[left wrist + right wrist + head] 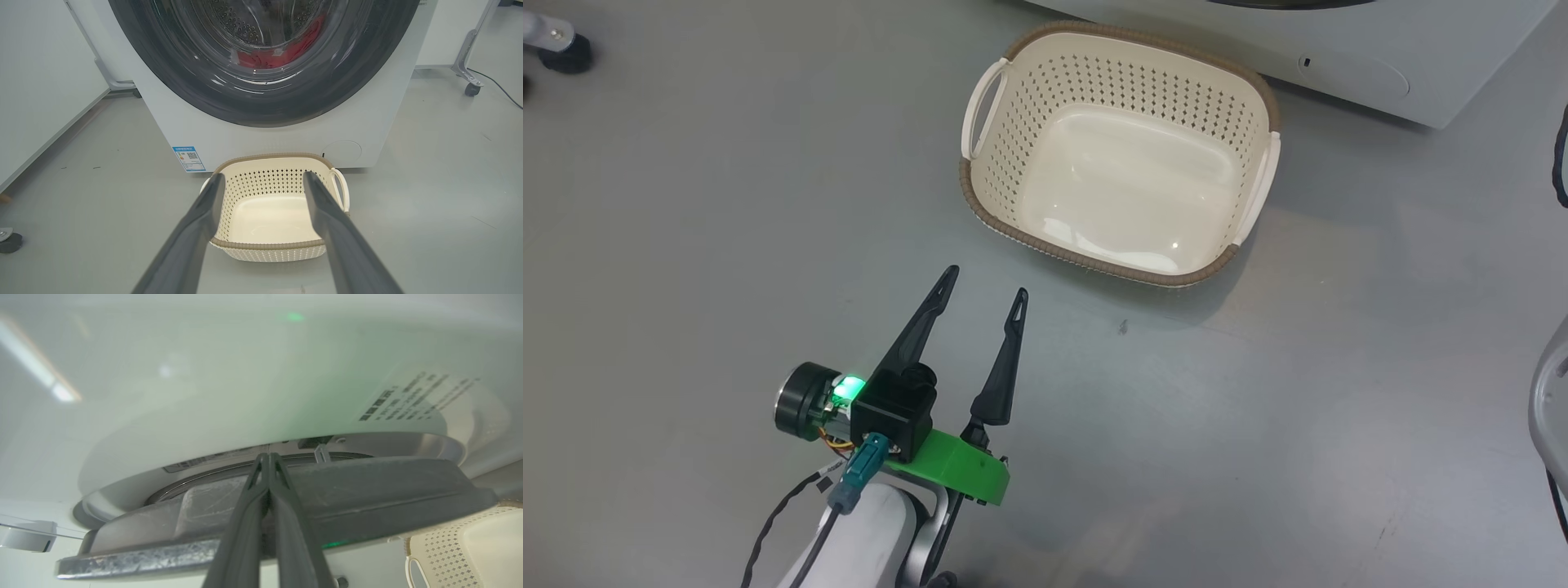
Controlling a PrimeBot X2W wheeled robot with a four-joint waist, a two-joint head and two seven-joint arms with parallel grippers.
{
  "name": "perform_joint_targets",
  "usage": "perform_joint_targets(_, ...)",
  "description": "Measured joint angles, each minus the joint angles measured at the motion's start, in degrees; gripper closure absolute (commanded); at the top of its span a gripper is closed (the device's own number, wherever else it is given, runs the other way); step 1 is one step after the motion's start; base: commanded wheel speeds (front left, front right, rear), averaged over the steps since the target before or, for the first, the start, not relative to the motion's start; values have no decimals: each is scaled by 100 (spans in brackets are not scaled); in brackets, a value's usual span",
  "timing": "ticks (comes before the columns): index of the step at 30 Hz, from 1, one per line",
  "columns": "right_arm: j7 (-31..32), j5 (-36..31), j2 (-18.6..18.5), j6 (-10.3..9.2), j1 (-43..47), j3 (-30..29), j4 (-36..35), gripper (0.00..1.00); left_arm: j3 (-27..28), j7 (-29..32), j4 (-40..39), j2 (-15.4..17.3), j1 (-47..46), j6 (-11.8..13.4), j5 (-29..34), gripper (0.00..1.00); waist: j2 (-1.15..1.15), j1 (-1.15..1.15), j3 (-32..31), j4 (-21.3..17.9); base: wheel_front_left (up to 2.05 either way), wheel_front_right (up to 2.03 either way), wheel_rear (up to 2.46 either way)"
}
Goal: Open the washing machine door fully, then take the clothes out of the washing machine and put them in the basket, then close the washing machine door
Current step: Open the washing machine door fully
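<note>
Closest to me, the left gripper (pixel 986 282) hangs low over the grey floor (pixel 686 245), fingers spread wide with nothing in them, pointing at the basket (pixel 1005 155). Basket's empty and sits right in front of the washing machine (pixel 253 139), just beside its lower panel near the blue label (pixel 188 158). Above that, the washing machine door (pixel 261 110) looks shut or barely cracked, honestly can't tell which. The red clothes (pixel 282 57) are lying in the drum behind the glass.

The right gripper (pixel 267 457) is the one working. Its fingers are pinched tight together, holding nothing, with the tips tucked in at the seam between the door's black rim and the white front. My guess is it's prying the door open. I'd hook the tips behind the rim and follow the hinge arc, or they'll slip off that glossy edge.
</note>
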Motion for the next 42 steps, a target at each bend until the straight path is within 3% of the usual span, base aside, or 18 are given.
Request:
perform_joint_targets(8, 428, 123, -108, 0, -115, 66, 222, 100, 24, 0, -5, -1, -20, 1, -71, 0, 0, 0, -7, -9, 0, 0, 0)
perform_joint_targets(25, 683, 119, -89, 18, 16, 142, 614, 100, 109, 0, 93, -1, -31, 11, -31, 0, 0, 0, -235, -102, 0, 0, 0)
perform_joint_targets(42, 779, 176, 96, 312, 748, 249, 1083, 100, 13, 0, 276, 0, 2, 12, 82, 0, 0, 0, -818, -276, 0, 0, 0)
